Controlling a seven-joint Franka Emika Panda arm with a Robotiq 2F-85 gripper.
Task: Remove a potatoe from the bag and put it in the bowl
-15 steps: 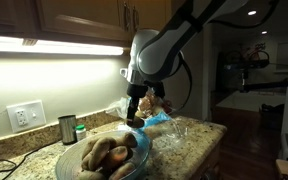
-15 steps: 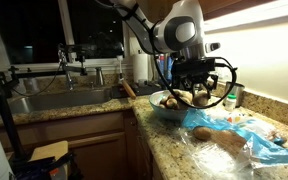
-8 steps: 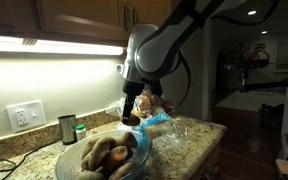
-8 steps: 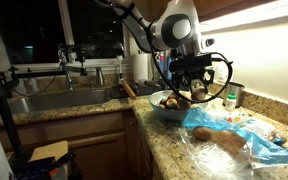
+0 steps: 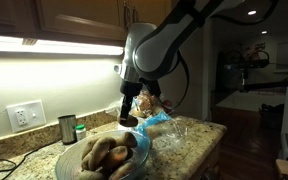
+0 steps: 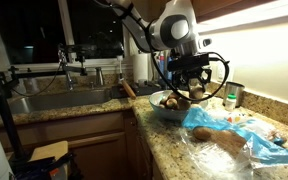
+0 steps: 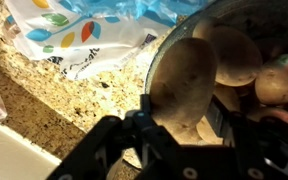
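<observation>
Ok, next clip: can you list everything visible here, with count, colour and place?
bowl: one, clear glass, near the counter's edge.
potatoes: several, brown, in the bowl; exact count unclear.
held potato: one, brown, above the bowl's edge.
bag: one, clear and light blue, on the counter beside the bowl.
bagged potato: at least one, brown, in the bag.
cup: one, dark metal, by the wall.
outlet: one, white, on the wall.
sink: one, metal, beside the counter.
counter: one, speckled granite.
arm: one, white and black.
fingers: black, shut on the held potato.
</observation>
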